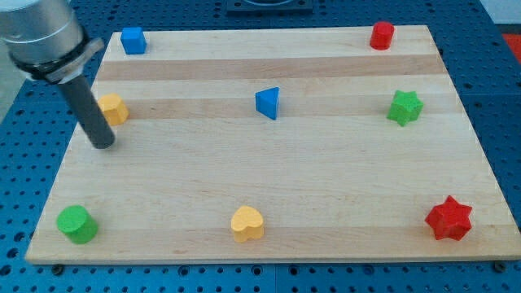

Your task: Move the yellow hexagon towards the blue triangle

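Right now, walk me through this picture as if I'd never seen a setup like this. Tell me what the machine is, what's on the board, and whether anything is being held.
There is one picture, from a single camera looking down at an angle on a wooden board. The grey cylinder at the view's top left is the end of a robot arm. It carries a straight dark rod, and the rod's lower end, my tip, only pushes things. It holds nothing.

Small coloured blocks lie on the board. A yellow block, partly hidden so its shape is unclear, sits just right of the rod, above my tip. The blue triangle is near the middle. A blue cube and a red cylinder are along the top, with a green star at the right. Along the bottom are a green cylinder, a yellow heart and a red star.
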`<state>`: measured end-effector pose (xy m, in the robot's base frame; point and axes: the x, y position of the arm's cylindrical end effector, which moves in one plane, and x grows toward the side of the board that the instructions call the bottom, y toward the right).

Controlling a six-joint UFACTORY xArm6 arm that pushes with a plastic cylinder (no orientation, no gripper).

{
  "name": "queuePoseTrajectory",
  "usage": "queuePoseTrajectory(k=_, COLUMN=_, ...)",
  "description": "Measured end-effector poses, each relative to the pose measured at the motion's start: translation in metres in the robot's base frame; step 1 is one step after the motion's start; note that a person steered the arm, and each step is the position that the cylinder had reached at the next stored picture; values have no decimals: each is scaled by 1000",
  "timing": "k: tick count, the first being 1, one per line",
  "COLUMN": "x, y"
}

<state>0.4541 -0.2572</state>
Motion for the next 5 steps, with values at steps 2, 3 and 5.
queuePoseTrajectory(k=2, x=5, y=-47)
queuePoseTrajectory(k=3, x=-4, y=-47)
queuePoseTrajectory(k=5, x=-51, y=-40)
